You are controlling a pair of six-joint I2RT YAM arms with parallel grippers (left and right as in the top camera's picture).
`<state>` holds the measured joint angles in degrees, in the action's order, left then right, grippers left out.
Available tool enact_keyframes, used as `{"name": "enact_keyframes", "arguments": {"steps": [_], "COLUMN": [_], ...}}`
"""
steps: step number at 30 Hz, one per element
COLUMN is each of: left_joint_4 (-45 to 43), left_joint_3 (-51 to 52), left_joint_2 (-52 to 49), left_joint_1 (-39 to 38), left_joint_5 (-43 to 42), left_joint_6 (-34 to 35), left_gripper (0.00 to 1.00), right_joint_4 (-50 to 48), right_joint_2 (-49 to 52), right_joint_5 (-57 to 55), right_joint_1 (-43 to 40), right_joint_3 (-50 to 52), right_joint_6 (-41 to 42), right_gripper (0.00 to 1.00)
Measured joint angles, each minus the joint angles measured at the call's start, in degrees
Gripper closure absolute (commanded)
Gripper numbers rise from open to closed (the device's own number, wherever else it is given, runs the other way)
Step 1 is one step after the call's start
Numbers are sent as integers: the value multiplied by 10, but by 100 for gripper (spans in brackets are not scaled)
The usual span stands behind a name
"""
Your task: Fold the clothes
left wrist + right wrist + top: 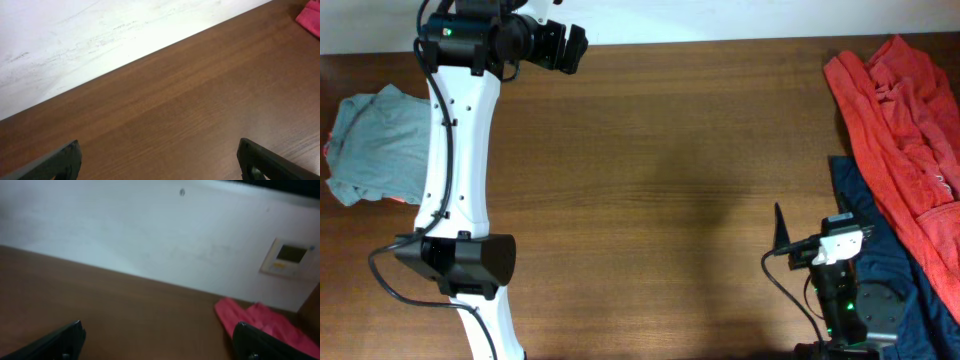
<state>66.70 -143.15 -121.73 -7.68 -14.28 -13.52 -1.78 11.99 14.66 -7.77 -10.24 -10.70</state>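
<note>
My left jaws are wide apart and hold nothing. They hang over the brown bench [660,180] at 11 o'clock, close to the white wall [75,40]. My right jaws are wide apart too, with nothing in them, down at 5 o'clock.

The pale blue-green T-shirt [375,145] lies folded at 9 o'clock. My left arm [455,160] hides one edge of it. The red and pink clothes [900,130] lie in a heap from 2 to 3 o'clock. The navy one [895,275] lies at 4 o'clock, partly under that heap and under my right arm [840,290]. My jaws touch none of the clothes.
</note>
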Motion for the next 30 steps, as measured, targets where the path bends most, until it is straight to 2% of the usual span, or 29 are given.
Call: {"name": "enact_keyframes", "arguments": {"steps": [7, 13, 30], "left_joint_4": [0, 0, 0], "left_joint_3": [0, 0, 0], "left_joint_2": [0, 0, 0], "left_joint_1": [0, 0, 0], "left_joint_5": [0, 0, 0], "left_joint_6": [0, 0, 0], "left_gripper": [1, 1, 1], "right_joint_4": [-2, 33, 48], "right_joint_2": [-68, -107, -111], "right_joint_5": [0, 0, 0], "right_joint_1": [0, 0, 0], "right_joint_3": [76, 95, 95], "right_joint_6": [0, 0, 0], "right_gripper": [1, 1, 1]}}
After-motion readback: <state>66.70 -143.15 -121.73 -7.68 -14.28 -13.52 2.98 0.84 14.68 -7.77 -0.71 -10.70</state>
